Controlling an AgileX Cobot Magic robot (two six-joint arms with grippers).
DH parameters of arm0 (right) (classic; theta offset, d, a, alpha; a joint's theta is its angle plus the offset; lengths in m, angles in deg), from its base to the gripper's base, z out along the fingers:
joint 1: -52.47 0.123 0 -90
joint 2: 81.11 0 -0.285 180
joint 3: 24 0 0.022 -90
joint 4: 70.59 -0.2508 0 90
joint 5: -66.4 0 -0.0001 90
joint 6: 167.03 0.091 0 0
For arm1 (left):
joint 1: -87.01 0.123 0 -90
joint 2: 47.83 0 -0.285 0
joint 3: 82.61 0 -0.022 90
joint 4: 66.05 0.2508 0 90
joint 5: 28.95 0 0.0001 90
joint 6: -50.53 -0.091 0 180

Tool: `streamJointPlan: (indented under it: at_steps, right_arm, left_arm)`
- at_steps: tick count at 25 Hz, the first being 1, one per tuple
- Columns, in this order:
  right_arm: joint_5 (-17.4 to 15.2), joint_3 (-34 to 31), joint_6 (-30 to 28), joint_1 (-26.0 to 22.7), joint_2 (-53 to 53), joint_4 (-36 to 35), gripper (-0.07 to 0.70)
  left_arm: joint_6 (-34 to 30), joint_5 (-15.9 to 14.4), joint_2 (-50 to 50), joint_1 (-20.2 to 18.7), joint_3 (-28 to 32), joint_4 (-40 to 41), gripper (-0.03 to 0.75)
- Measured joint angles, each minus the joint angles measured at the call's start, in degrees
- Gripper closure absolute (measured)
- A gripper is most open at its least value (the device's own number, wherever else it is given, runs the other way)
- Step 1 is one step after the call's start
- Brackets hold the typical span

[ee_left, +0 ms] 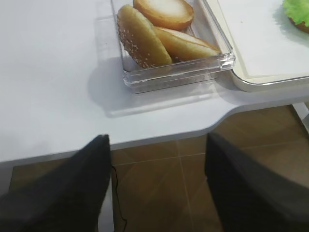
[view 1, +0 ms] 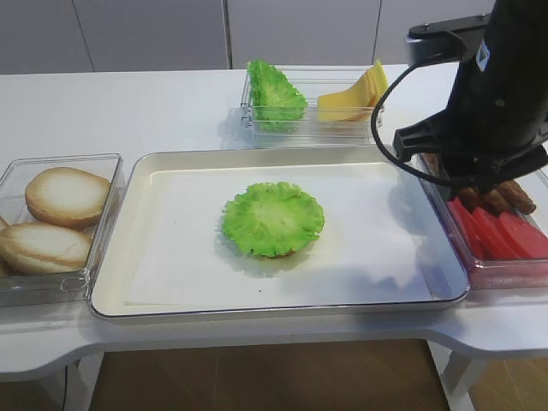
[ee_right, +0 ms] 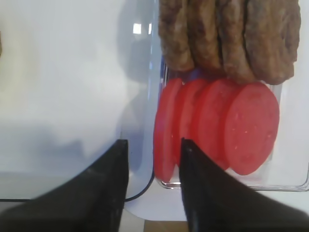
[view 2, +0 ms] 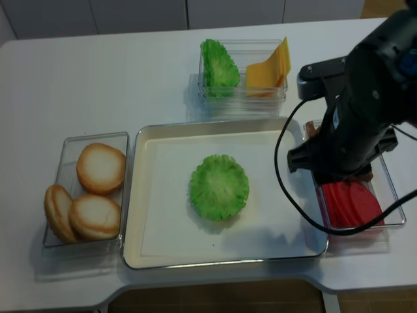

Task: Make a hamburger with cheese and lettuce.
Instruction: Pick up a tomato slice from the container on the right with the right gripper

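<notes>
Right wrist, glossy round red slices (ee_right: 217, 128), rough brown patties (ee_right: 231, 36)

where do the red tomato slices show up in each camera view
Exterior high: tomato slices at the right edge, under the right arm.
Right wrist: centre right, just ahead of the gripper.
Left wrist: not in it.
Realsense high: right side, partly behind the arm.
Shared landmark: the clear bin holding them.
</notes>
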Motion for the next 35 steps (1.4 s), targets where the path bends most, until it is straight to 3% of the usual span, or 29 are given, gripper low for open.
streamJointPlan:
  at_steps: [13, 35]
  right_arm:
    - [-1.3, 0.0, -1.6, 0.0, 3.6, 1.8, 0.372]
    - [-0.3, 0.0, -2.9, 0.0, 6.9, 1.8, 0.377]
  left_arm:
    - [0.0, 0.0, 0.0, 0.0, 0.0, 0.0, 0.257]
    - [0.0, 0.0, 0.0, 0.0, 0.0, 0.0, 0.257]
